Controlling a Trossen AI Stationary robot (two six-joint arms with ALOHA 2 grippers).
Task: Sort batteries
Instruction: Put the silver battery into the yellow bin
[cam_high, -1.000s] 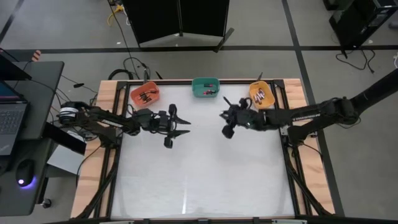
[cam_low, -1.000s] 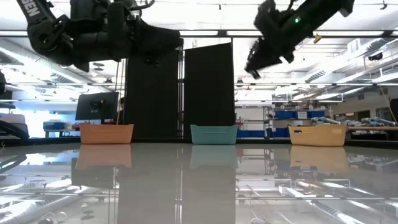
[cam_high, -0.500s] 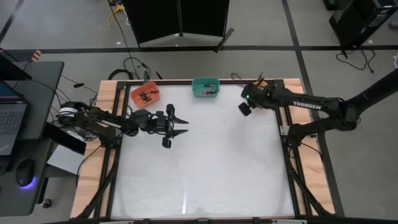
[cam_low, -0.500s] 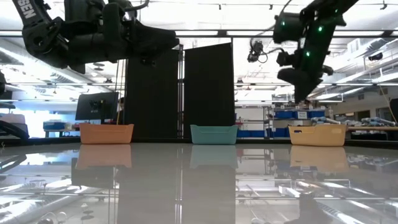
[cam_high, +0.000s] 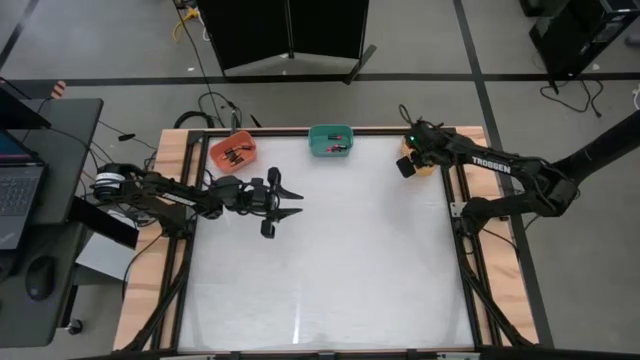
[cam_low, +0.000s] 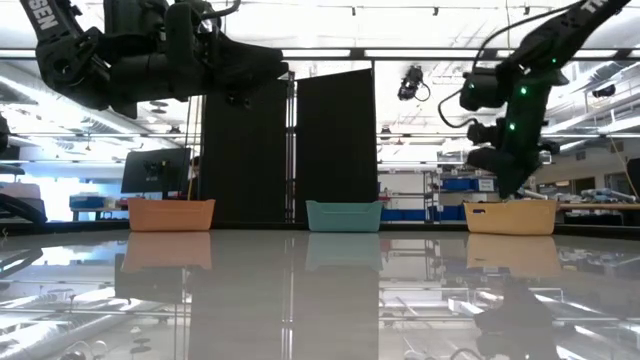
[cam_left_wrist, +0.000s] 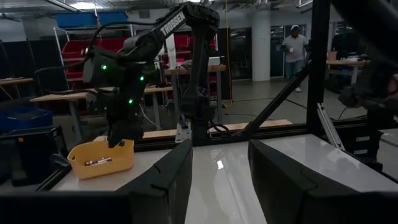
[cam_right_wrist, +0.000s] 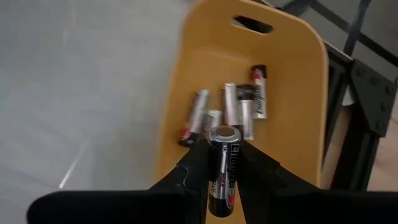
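Note:
My right gripper (cam_right_wrist: 224, 177) hangs over the yellow bin (cam_right_wrist: 292, 81) at the table's far right corner, shut on a dark battery (cam_right_wrist: 224, 162) with a silvery end. Several batteries (cam_right_wrist: 239, 109) lie on that bin's floor. In the high view the right gripper (cam_high: 408, 165) covers most of the yellow bin (cam_high: 424, 168). My left gripper (cam_high: 293, 203) waits open above the table's left side, nothing between its fingers (cam_left_wrist: 168, 180). My right gripper pinches the battery's long sides (cam_right_wrist: 222, 180) between its two fingers. The battery lies along the fingers, its silvery end (cam_right_wrist: 224, 133) pointing out past their tips. The fingers slant down from above. The battery is lifted clear, above the yellow bin's near part.
An orange bin (cam_high: 233, 153) with dark batteries and a teal bin (cam_high: 330, 139) stand along the far edge. The white table top (cam_high: 330, 270) stretches between the arms toward the near edge. A dark frame (cam_high: 455, 200) runs along the table's sides.
My right gripper has swung from the far middle of the table toward the right edge and sunk a little. It has tipped from nearly level to pointing steeply down, and now stands over the yellow bin. My left arm has kept still.

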